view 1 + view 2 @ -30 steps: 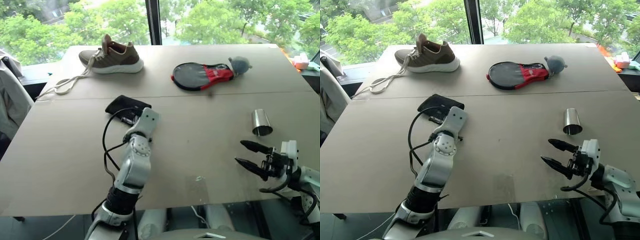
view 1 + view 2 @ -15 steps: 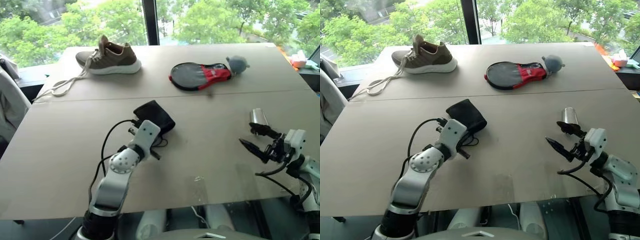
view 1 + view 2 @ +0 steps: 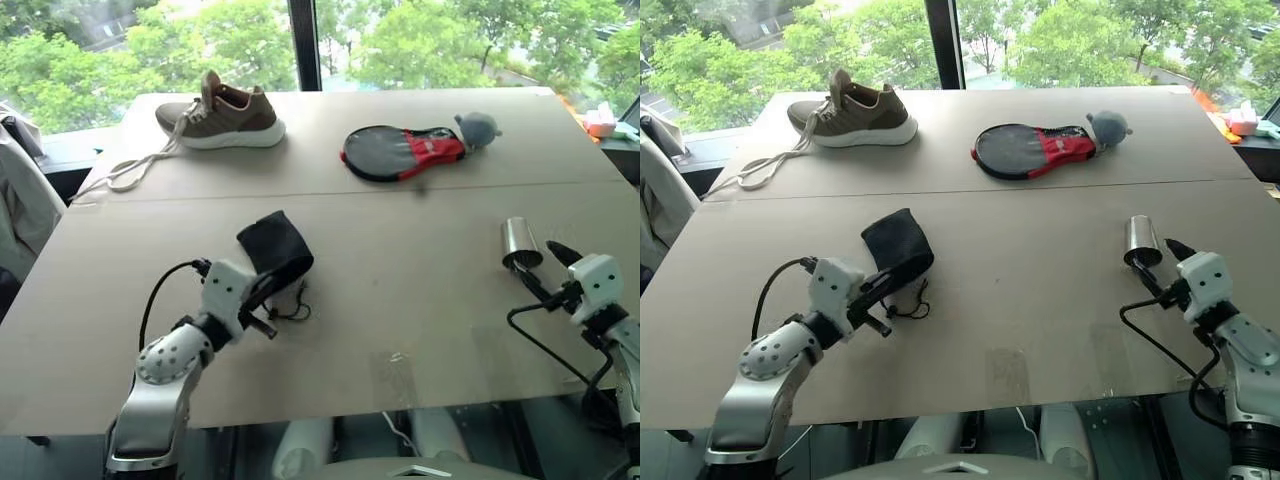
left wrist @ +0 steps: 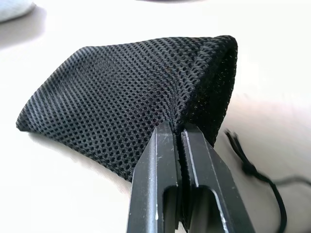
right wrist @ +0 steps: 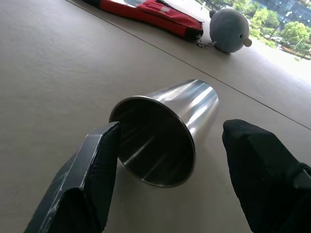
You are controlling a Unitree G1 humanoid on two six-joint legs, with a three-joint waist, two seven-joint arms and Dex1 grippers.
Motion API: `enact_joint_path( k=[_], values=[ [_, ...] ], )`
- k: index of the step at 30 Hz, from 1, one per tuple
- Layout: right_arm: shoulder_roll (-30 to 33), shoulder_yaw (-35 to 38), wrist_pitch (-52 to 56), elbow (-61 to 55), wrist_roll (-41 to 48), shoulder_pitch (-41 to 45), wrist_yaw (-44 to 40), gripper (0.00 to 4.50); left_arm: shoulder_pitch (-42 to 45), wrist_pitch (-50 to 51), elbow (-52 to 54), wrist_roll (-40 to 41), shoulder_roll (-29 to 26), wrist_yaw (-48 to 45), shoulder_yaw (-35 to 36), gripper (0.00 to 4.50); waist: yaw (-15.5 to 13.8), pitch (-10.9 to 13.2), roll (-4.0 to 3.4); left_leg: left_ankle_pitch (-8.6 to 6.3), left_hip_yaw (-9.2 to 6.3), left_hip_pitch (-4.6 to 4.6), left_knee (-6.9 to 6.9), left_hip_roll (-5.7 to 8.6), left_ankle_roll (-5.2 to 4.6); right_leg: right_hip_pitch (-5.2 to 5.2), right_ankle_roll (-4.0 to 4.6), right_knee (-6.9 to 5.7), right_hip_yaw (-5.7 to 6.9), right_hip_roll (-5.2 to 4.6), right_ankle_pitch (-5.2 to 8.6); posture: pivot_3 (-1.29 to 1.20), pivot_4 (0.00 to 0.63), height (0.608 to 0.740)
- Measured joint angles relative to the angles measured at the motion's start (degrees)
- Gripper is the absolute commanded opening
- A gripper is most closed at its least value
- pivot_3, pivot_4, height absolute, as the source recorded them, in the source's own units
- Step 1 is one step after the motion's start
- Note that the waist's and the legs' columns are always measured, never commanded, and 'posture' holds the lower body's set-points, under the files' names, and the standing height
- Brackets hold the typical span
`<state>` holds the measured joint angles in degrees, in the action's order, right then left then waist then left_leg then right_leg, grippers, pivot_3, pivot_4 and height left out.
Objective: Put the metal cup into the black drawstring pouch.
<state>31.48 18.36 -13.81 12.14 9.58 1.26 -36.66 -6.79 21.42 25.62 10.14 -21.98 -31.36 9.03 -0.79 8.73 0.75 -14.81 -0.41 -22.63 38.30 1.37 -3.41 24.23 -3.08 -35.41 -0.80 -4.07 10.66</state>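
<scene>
The metal cup (image 3: 519,242) lies on its side at the table's right, its open mouth toward my right gripper (image 3: 545,268). That gripper is open, and in the right wrist view its black fingers (image 5: 92,165) stand to either side of the cup (image 5: 194,104) mouth without touching it. The black drawstring pouch (image 3: 275,250) is a mesh bag left of centre. My left gripper (image 4: 177,128) is shut on the pouch (image 4: 121,97) at its edge. The pouch's cord (image 3: 290,310) trails on the table beside it.
At the back of the table (image 3: 400,290) are a brown shoe (image 3: 225,112) with loose white laces, a black-and-red paddle cover (image 3: 405,152) and a grey plush ball (image 3: 478,127). A seam crosses the table behind the pouch.
My left gripper has drawn the pouch toward the front of the table, turning as it went. My right gripper has swung right and forward, so its fingers now flank the cup's mouth.
</scene>
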Motion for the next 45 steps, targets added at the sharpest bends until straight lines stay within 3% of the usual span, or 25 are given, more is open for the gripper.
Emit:
enact_joint_path(
  k=[3,4,6,9,11,18,25,29,37,45],
  values=[
    [0.69,-0.11,1.1,2.72,-0.91,3.14,2.18,3.38,2.02,1.32,0.76,1.9,0.72,0.77,-0.09,0.1,0.08,0.0,0.0,0.0,0.02,0.03,0.01,-0.01,0.0,-0.01,0.0,-0.02,-0.01,0.06,0.0,0.0,0.15,0.74],
    [0.88,-0.1,1.64,4.1,-1.13,4.37,2.87,2.87,2.71,2.22,0.89,2.71,0.92,1.32,-0.1,0.0,0.09,0.0,0.0,0.0,0.02,0.03,0.0,-0.01,0.0,-0.01,0.0,-0.02,-0.01,0.09,0.0,0.0,0.15,0.74],
    [1.05,-0.29,2.34,5.71,-1.35,5.52,3.36,2.29,4.17,4.09,0.93,4.11,1.2,2.16,-0.03,0.0,0.06,0.0,0.0,0.0,0.02,0.03,0.0,0.0,0.0,-0.01,0.0,-0.02,0.01,0.3,0.0,0.0,0.15,0.74],
    [1.31,-1.52,2.53,6.99,-1.49,6.14,3.27,0.75,6.85,8.12,1.76,7.56,1.41,3.91,1.39,0.0,-0.01,0.0,0.01,0.0,0.02,0.02,0.01,0.0,-0.01,-0.02,-0.01,-0.02,-0.01,0.31,0.0,0.0,0.15,0.74],
    [1.3,-1.72,2.58,7.04,-1.43,6.1,3.36,0.06,8.76,9.77,2.3,8.8,1.31,4.69,1.88,0.0,-0.01,0.0,0.01,0.01,0.03,0.02,0.01,0.02,-0.01,-0.03,-0.02,-0.02,-0.01,0.31,-0.01,0.0,0.15,0.74],
    [0.05,-2.35,4.09,2.31,-0.2,5.66,3.61,0.06,17.18,18.05,2.51,14.82,2.38,8.83,2.91,0.0,0.26,0.01,0.01,0.01,0.03,0.06,0.02,0.01,-0.01,-0.04,-0.14,-0.06,-0.04,0.39,-0.07,0.0,0.15,0.74],
    [-6.19,-11.12,24.91,-28.12,19.86,13.69,1.75,0.06,23.23,22.55,0.69,19.07,4.27,10.33,0.8,0.0,1.3,0.04,0.04,0.0,-0.13,0.1,0.01,-0.03,0.01,-0.03,-0.23,-0.2,0.03,0.48,-0.12,0.0,0.15,0.74],
    [-8.93,-16.5,33.32,-35.56,25.42,17.82,3.22,0.06,25.52,22.25,-2.85,19.12,4.51,9.7,-1.4,0.0,0.6,0.07,0.08,0.01,-0.2,0.04,0.03,0.05,0.01,-0.02,-0.23,-0.17,0.08,0.44,-0.12,0.0,0.15,0.74],
    [-12.71,-24.7,33.3,-30.28,18.95,21.13,3.18,0.06,27.34,21.14,-4.19,19.89,6.06,7.47,-5.41,0.0,0.17,0.07,0.08,0.02,-0.13,0.02,0.02,0.07,0.03,0.0,-0.15,-0.14,0.07,0.43,-0.09,0.0,0.15,0.74],
    [-9.94,-27.44,30.18,-25.32,10.64,19.93,1.57,0.06,25.24,21.17,-4.1,20.48,6.17,7.62,-5.67,0.0,0.04,0.07,0.08,0.02,-0.14,0.01,0.02,0.08,0.03,0.01,-0.17,-0.12,0.07,0.43,-0.09,0.0,0.15,0.74]
  ],
)
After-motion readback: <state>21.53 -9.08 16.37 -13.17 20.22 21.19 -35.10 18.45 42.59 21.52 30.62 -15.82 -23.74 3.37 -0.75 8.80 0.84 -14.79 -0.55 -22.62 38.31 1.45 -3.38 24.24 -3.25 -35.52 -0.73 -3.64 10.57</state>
